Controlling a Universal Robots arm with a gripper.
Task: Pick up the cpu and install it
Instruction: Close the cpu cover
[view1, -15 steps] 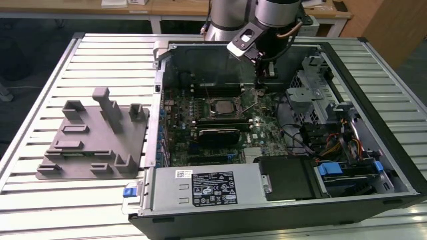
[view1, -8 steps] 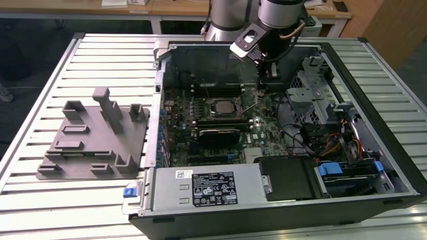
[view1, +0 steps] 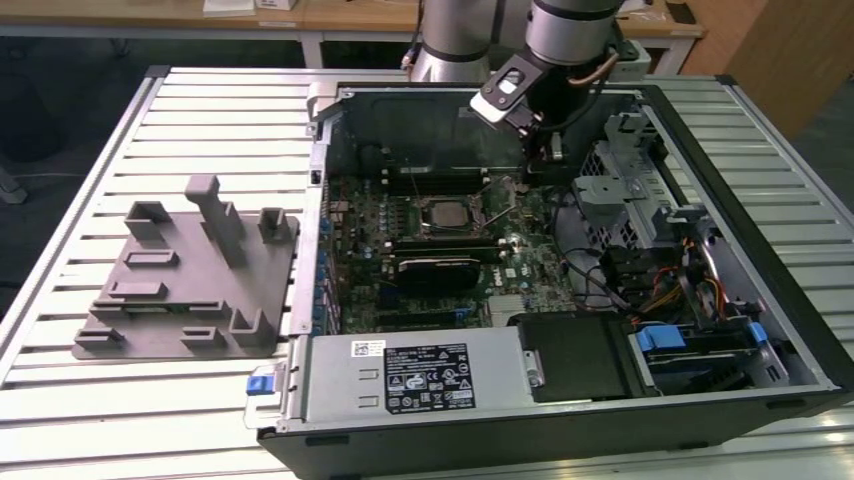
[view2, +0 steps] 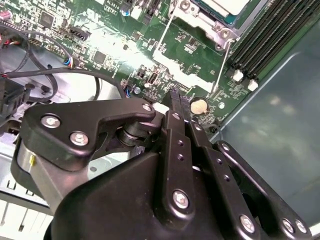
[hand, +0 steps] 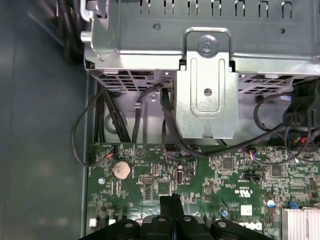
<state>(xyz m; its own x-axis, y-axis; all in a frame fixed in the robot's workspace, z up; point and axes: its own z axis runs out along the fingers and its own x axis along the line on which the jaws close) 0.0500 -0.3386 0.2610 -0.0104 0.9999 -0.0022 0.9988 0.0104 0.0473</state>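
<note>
So, cpu (view1: 438, 212) already being cradled in socket (view2: 197, 19), silvery top up. Gripper (hand: 172, 199) being hovered over motherboard (hand: 225, 180) beside coin battery (hand: 121, 170), jaws pinched together, empty. Seating looking done, latching unclear.

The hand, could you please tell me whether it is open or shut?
Shut. In both wrist views the hand has its fingers pressed together, with no gap and nothing between them, above the motherboard.

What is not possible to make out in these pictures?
- cpu: cut off by the edge in the second wrist view; its seating cannot be judged.
- Motherboard under the gripper: hidden by the gripper's body, second wrist view.
</note>
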